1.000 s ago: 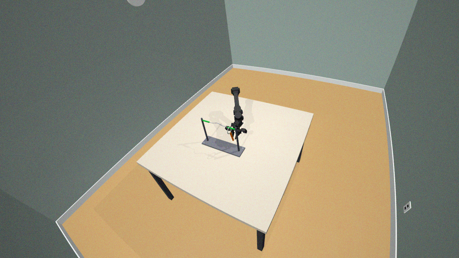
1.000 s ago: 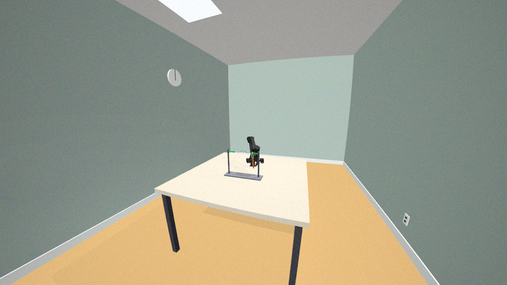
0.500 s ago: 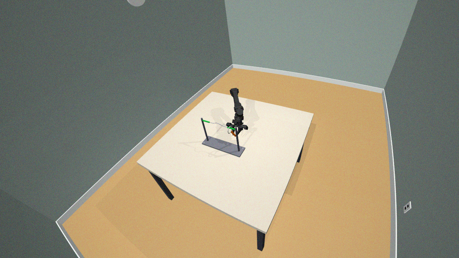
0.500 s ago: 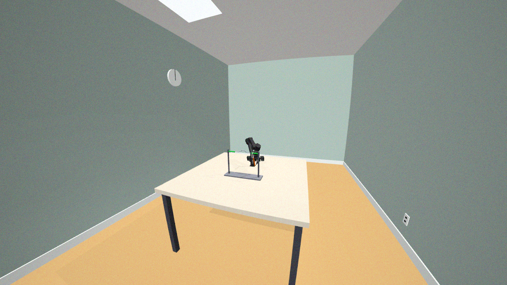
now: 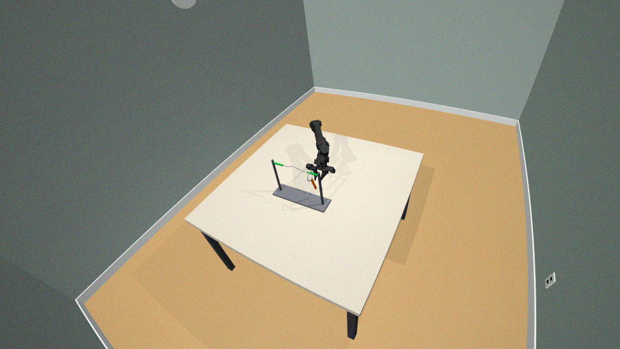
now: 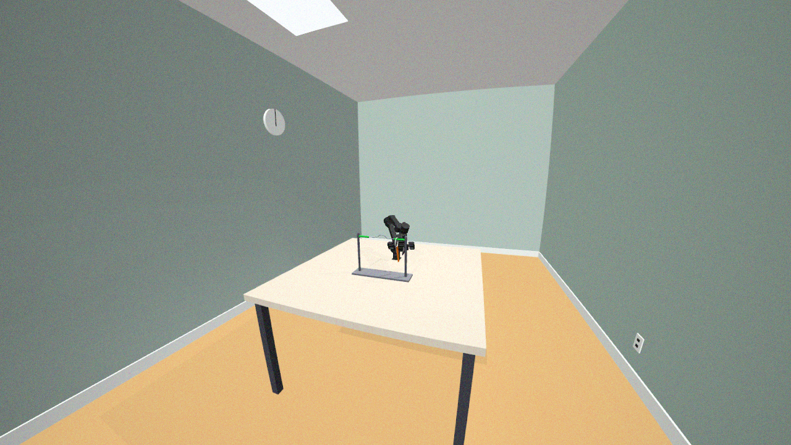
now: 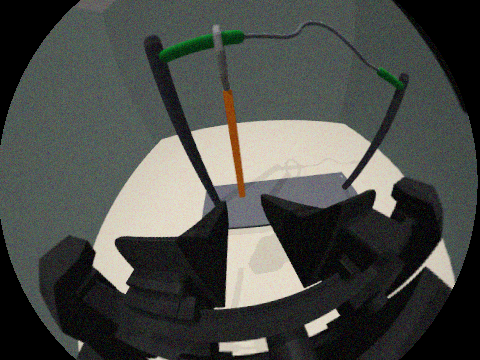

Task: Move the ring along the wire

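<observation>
My gripper [image 5: 318, 178] [image 7: 243, 202] is open with nothing between its fingers. The orange handle [image 5: 314, 183] [image 6: 397, 253] [image 7: 235, 142] hangs down just beyond the fingertips, apart from them in the wrist view. Its grey ring [image 7: 223, 67] is around the green part [image 7: 187, 47] beside the near post [image 5: 321, 193] [image 7: 175, 107], which is the right post in the top and exterior views. The thin grey wire [image 7: 272, 36] runs from there to the other green part [image 5: 278, 164] [image 6: 363, 237] [image 7: 390, 78] at the other post [image 5: 276, 178] [image 7: 382, 127].
The posts stand on a flat grey base [image 5: 299, 196] [image 7: 300, 192] on the cream table [image 5: 277, 243] [image 6: 353, 301]. The near post stands close to the left finger in the wrist view. The arm reaches in from the table's far side in the top and exterior views.
</observation>
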Controlling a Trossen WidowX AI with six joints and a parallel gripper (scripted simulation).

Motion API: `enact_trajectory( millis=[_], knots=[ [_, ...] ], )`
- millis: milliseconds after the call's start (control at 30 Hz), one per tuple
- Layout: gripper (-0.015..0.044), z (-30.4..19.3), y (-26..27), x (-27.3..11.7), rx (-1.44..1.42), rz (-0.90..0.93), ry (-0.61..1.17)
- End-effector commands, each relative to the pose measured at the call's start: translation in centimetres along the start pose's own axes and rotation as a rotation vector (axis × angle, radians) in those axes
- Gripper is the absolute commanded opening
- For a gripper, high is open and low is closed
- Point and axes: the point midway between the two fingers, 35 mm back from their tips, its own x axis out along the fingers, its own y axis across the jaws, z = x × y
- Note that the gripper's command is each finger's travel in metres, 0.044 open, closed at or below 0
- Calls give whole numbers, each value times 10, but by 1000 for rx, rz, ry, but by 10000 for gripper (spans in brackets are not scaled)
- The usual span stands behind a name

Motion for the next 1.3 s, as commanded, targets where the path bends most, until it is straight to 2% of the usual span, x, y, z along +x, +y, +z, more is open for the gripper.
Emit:
enact_trajectory(
  millis=[0,300,533,667,1267],
  knots=[
    [160,1,-1,-1,7,-4,-3],
    [160,1,-1,-1,7,-4,-3],
    [344,0,-2,-49,-1,1,0],
    [440,0,-2,-50,-1,1,-1],
    [440,0,-2,-50,-1,1,-1]
  ],
)
